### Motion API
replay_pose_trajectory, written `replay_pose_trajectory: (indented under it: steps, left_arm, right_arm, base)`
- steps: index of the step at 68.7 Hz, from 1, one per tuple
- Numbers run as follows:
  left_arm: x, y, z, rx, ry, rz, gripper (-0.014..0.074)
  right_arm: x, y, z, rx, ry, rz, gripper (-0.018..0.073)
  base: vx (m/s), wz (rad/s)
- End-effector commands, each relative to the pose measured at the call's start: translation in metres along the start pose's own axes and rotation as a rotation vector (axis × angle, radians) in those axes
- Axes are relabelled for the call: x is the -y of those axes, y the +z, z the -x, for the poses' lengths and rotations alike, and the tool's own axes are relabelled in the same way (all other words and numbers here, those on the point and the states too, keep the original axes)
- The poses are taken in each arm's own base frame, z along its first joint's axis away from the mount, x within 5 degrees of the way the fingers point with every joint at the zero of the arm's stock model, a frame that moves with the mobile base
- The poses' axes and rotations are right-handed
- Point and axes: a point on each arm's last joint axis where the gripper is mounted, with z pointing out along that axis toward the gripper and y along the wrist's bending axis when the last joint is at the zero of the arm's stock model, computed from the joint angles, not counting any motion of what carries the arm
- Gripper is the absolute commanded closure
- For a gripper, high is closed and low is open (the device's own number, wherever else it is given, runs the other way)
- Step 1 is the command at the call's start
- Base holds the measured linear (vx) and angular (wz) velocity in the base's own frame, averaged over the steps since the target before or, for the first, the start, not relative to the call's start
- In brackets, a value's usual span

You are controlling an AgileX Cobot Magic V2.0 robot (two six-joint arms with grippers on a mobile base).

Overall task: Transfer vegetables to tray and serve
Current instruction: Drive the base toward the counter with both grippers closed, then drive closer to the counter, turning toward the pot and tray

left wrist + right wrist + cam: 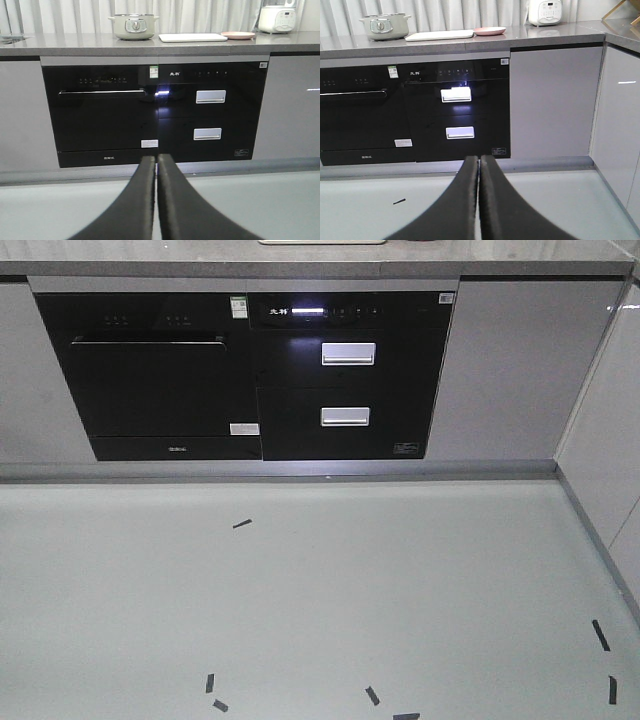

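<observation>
Sweeping across the scene, the pale grey floor (320,610) fills the whole foreground in the front view. Behind it runs the long grey counter (100,47), with light grey cabinet fronts (550,100) below. Set into that run are two black units side by side: a glossy black appliance (100,120) with a long bar handle on the left, and a black drawer unit (210,115) with two silver handles and a lit display touching it on the right.

Up on the counter now: the tray (193,37) lies flat above the drawer unit, cream-white and seen edge-on. Just left of it stands a pale green pot (133,26) with no lid on. Off to the right sits a white rice cooker (277,19). Between tray and cooker, just beside the tray, is the pink plate (238,35). From this low angle, what lies on it cannot be told.

Both arms hang low, well apart from the counter. The left gripper (156,159) has its dark fingers pressed together with nothing between them. The right gripper (478,160) is the same, closed on nothing.

Smallest of all, short black tape marks (242,523) lie scattered on the floor.
</observation>
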Motion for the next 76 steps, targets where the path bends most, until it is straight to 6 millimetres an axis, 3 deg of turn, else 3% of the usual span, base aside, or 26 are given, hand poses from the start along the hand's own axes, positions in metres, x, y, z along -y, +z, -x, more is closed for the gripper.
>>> replay_pose_trajectory:
  steps: [1, 76]
  left_arm:
    - [-0.0008, 0.0004, -0.0013, 0.064, -0.011, 0.005, 0.0602]
    - [-0.0008, 0.0004, -0.0013, 0.064, -0.011, 0.005, 0.0602]
  right_arm:
    - [-0.0006, 0.0005, 0.0021, 0.065, -0.01, 0.006, 0.0562]
    - [-0.0006, 0.0005, 0.0021, 0.065, -0.01, 0.006, 0.0562]
  base:
    - [0.11, 0.0]
    - [0.14, 0.02]
